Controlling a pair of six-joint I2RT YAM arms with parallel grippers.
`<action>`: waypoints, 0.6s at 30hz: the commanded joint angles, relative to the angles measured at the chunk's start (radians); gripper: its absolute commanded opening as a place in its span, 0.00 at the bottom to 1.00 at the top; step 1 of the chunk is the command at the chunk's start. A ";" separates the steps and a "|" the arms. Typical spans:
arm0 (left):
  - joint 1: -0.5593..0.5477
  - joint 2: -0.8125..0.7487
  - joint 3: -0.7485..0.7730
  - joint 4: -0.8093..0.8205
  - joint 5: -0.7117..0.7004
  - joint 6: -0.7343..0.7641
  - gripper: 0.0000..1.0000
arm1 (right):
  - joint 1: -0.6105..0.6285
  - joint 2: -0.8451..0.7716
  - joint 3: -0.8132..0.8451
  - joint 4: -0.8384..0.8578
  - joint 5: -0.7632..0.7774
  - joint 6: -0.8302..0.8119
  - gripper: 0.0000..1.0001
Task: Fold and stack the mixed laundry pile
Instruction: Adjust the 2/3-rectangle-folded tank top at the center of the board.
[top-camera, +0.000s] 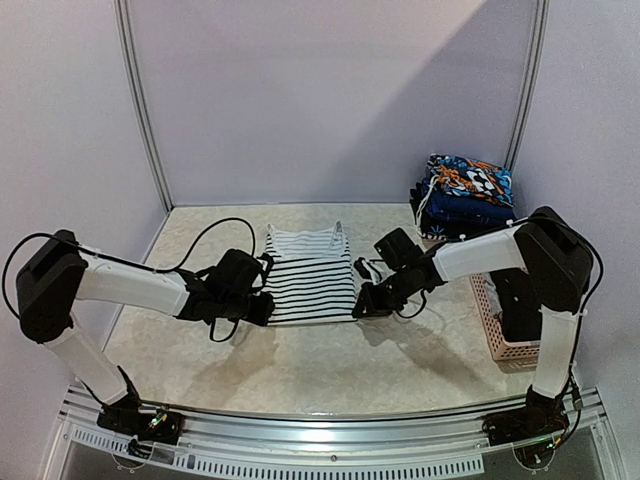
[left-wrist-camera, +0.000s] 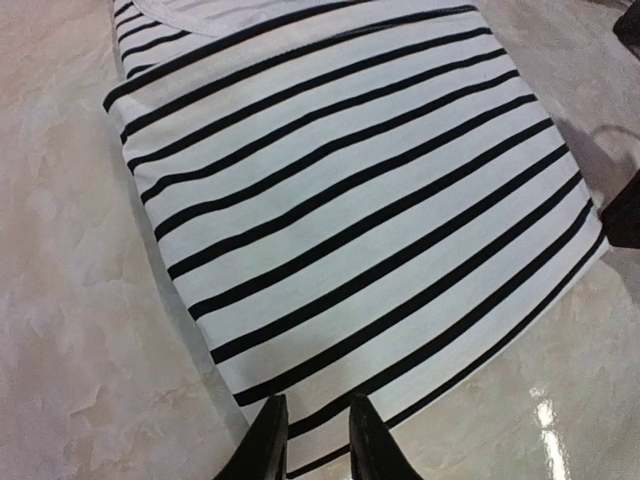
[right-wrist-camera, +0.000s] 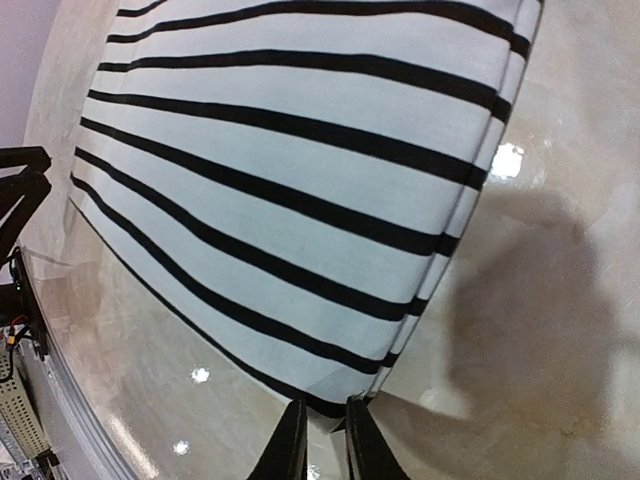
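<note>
One striped garment (top-camera: 310, 280), one pink basket (top-camera: 497, 338), one folded stack (top-camera: 465, 195) (patterned piece topmost).

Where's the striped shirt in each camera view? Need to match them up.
Top external: the striped shirt lies flat at the centre of the table.
Left wrist: it fills most of the frame, its near corner at the left gripper.
Right wrist: it fills the upper left, its near corner at the right gripper.
Shared landmark: the shirt's near hem, with a gripper at each end.
</note>
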 joint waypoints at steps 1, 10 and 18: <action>-0.018 -0.034 -0.017 -0.037 -0.024 -0.001 0.22 | 0.019 -0.060 0.001 -0.024 0.011 0.010 0.14; -0.021 -0.015 -0.040 -0.022 -0.023 -0.013 0.22 | 0.023 -0.009 0.032 -0.001 -0.001 0.020 0.14; -0.028 -0.009 -0.065 -0.017 -0.018 -0.025 0.22 | 0.024 0.019 0.011 -0.001 0.000 0.023 0.14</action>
